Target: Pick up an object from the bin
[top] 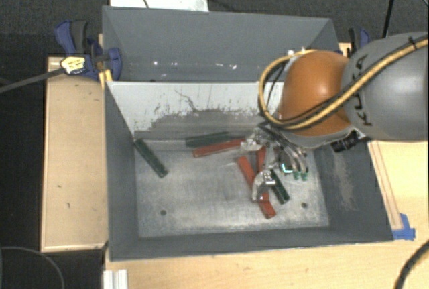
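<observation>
My gripper [267, 177] is low in the right half of the bin, under the arm's orange cover. Directly beneath it lies a red-orange stick [249, 172], running from the bin's middle down to the front right. A short dark green stick [279, 192] rests just to the right of the red one, by the gripper. Whether the gripper touches either stick is hidden by its own body. Farther back, a dark green stick [208, 139] and a red stick [218, 148] lie side by side, left of the gripper.
One more dark green stick [149, 157] lies alone at the left, near the bin's left wall. The arm and its cables cover the bin's right rear corner.
</observation>
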Tool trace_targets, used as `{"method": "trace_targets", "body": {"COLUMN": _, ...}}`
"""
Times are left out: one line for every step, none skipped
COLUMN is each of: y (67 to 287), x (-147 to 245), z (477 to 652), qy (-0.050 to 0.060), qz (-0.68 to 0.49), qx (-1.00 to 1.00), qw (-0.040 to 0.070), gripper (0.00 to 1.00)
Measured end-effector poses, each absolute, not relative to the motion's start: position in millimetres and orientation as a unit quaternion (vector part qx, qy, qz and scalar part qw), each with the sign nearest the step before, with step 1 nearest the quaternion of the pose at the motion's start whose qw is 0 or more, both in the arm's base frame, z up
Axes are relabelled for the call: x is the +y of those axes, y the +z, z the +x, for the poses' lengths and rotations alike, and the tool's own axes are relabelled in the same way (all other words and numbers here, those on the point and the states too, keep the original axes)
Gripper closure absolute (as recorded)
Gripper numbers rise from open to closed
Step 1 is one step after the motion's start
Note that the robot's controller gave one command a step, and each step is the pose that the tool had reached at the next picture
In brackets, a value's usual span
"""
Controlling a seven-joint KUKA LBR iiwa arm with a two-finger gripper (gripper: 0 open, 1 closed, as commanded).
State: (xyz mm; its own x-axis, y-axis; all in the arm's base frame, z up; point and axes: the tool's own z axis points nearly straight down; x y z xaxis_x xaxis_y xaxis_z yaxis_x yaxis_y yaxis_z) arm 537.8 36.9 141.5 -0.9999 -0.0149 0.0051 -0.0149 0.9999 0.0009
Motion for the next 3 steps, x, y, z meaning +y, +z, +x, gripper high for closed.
{"method": "trace_targets", "body": {"y": 145, "x": 37, "z": 539.7, "qy": -0.001, "qz": 0.007, "qx": -1.0, "qw": -0.001, "gripper": 0.0}}
{"method": "trace_targets", "body": {"y": 107, "x": 13, "z": 520.4, "qy": -0.001, "qz": 0.036, "qx": -0.999, "qw": -0.004, "gripper": 0.0}}
{"method": "trace_targets", "body": {"y": 89, "x": -27, "z": 552.8, "qy": -0.001, "qz": 0.129, "qx": -0.992, "qw": -0.002, "gripper": 0.0}}
